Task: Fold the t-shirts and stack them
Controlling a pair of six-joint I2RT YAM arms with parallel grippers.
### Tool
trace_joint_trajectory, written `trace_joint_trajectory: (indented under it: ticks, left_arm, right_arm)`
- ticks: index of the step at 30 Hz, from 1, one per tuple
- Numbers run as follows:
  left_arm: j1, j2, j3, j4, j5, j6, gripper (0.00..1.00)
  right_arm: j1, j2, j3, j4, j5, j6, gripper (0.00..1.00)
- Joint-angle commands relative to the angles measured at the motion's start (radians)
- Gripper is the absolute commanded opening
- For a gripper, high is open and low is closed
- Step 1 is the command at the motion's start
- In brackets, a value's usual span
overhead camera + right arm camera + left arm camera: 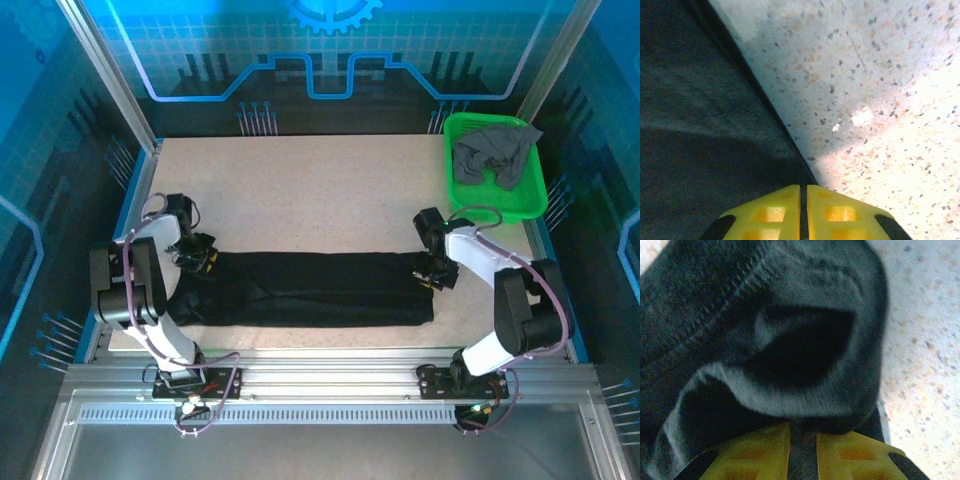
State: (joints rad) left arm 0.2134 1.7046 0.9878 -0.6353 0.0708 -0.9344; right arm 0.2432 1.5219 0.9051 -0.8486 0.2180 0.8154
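The left gripper (803, 434) is part open over a bunch of black cloth. Its two yellow fingers (757, 452) sit close together, and the cloth puffs up in a thick fold just past the tips. That cloth is the left end of the black t-shirt (310, 288). The right gripper (803, 191) is almost shut, with its yellow fingers close to each other. It is just above the thin edge of the same shirt at its right end. In the right wrist view, the dark cloth lies to the left of the fingers and the speckled table (300, 190) lies to the right. From above, the black t-shirt is a long, narrow strip. It lies flat on the near part of the table and runs from the left gripper across to the right gripper. The left end looks a bit crumpled and the right end looks straight. Far off in the right corner of the table sits a bright green basket (466, 196). The dark grey t-shirt (497, 150) lies in it in a loose heap, well apart from the black one.
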Motion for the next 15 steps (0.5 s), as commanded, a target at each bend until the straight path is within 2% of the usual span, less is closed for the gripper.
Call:
trace_joint_trajectory:
  ticks: [1, 5, 8, 15]
  left_arm:
    - [-0.003, -0.024, 0.063, -0.05, -0.027, 0.038, 0.22]
    - [-0.066, -0.115, 0.069, -0.088, -0.089, 0.043, 0.3]
    - [-0.119, -0.139, 0.037, -0.078, -0.052, 0.012, 0.29]
    - [-0.14, -0.012, 0.008, -0.033, 0.049, -0.027, 0.23]
  right_arm:
    - [0.07, -0.038, 0.09, -0.034, 0.053, -0.031, 0.15]
    - [0.154, 0.039, 0.163, -0.002, -0.004, -0.036, 0.19]
    - [0.177, 0.119, 0.189, 0.036, -0.058, -0.012, 0.19]
    - [0.151, 0.338, 0.3, 0.008, -0.104, -0.03, 0.2]
